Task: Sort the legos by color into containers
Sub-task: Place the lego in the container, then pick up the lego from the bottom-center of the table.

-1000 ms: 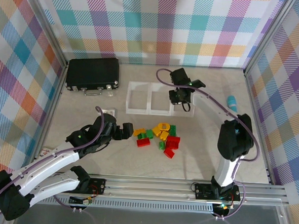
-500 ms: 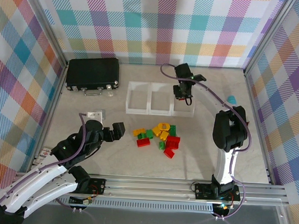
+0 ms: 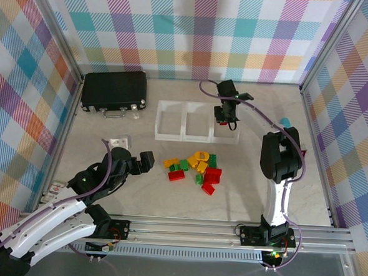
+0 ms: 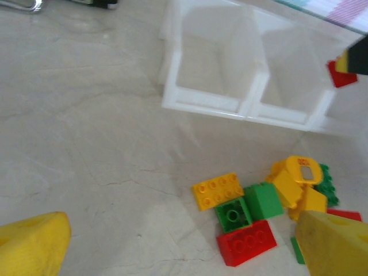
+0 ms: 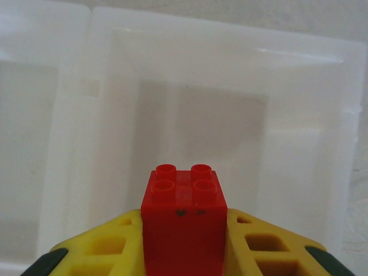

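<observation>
Insp. note, sort op.

1. R arm: right gripper (image 3: 223, 115) is clenched on one red brick (image 5: 184, 204), a 2x2 block pinched at its side faces between the yellow fingers, studs facing the wrist cam. Square footprint, so no long axis to align.
2. Position: the brick hangs over the right-end bin of the containers (image 3: 183, 122). In the right wrist view the bin floor lies directly beyond the brick, with walls visible on all sides of it. Judgement: the bin is straight below the claw and no sideways correction is needed; release is the step in hand.
3. L arm: left gripper (image 3: 149, 162) has its jaws spread wide and holds nothing. It sits well above the table (image 3: 97, 129), just left of the loose pile (image 3: 194, 170).
4. Pile: red, green and yellow pcs lie near the containers on the arm side, apart from them. The L claw is clearly the nearer arm for the next pick; the closest pcs to it are a yellow 2x3 and a red brick at the pile's left edge.
5. Risk (judgement): the brick could tumble when released.
</observation>
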`<state>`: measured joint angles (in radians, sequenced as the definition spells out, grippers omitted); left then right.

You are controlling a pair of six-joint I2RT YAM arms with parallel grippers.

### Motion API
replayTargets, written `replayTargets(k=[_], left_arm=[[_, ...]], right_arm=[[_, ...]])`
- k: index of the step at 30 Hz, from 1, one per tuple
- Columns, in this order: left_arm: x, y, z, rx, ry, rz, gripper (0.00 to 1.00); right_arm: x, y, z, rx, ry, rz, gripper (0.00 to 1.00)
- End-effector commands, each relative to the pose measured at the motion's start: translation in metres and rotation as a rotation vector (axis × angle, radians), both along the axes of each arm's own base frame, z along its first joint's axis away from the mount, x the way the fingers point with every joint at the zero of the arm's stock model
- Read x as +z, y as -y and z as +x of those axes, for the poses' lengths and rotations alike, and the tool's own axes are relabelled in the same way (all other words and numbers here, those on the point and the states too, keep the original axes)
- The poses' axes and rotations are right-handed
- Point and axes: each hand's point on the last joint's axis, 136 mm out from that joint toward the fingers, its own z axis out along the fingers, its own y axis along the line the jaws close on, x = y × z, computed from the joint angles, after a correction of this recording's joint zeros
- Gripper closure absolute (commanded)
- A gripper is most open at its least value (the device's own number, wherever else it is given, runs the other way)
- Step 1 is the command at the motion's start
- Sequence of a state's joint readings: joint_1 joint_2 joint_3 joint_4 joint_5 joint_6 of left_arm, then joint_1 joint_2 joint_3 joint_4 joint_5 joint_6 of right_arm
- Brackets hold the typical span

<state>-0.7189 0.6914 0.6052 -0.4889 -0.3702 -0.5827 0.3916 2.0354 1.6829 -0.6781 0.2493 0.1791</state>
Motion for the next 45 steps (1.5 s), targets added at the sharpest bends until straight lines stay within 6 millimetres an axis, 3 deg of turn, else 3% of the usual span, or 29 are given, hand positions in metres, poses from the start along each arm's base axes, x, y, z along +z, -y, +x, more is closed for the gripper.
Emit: replayTargets(k=[1, 5, 13, 17, 22, 25, 28, 34, 39, 45], left_arm=[[-0.023, -0.033, -0.001, 0.182, -0.058, 0.098, 0.0], [-0.038, -0.043, -0.003, 0.222, -0.125, 0.214, 0.0], [-0.042, 0.01, -0.01, -0.051, -0.129, 0.065, 0.0], [-0.027, 0.021, -0.011, -0.116, -0.043, -0.005, 0.0], [-0.01, 0.033, -0.009, -0.194, 0.058, -0.05, 0.0], [-0.009, 0.042, -0.013, -0.241, 0.058, -0.081, 0.0], [-0.015, 0.039, -0.01, -0.209, 0.023, -0.064, 0.0], [-0.025, 0.053, -0.008, -0.239, -0.033, -0.07, 0.0], [-0.017, 0.057, -0.009, -0.252, 0.008, -0.121, 0.0], [-0.007, 0.049, -0.011, -0.238, 0.042, -0.124, 0.0]], right_arm=[[-0.001, -0.001, 0.003, -0.015, -0.006, 0.028, 0.67], [0.008, -0.003, 0.0, -0.021, 0.0, 0.049, 0.59], [0.044, 0.0, -0.026, -0.029, 0.012, 0.108, 0.37], [0.062, 0.003, -0.06, -0.04, -0.001, 0.168, 0.33], [0.07, -0.004, -0.132, 0.007, -0.036, 0.276, 0.32], [0.064, -0.016, -0.179, 0.081, -0.06, 0.304, 0.3], [0.051, -0.024, -0.222, 0.128, -0.101, 0.313, 0.29], [0.017, -0.028, -0.286, 0.154, -0.203, 0.288, 0.23], [-0.012, -0.03, -0.317, 0.19, -0.301, 0.251, 0.21], [-0.032, -0.043, -0.319, 0.203, -0.341, 0.266, 0.18]])
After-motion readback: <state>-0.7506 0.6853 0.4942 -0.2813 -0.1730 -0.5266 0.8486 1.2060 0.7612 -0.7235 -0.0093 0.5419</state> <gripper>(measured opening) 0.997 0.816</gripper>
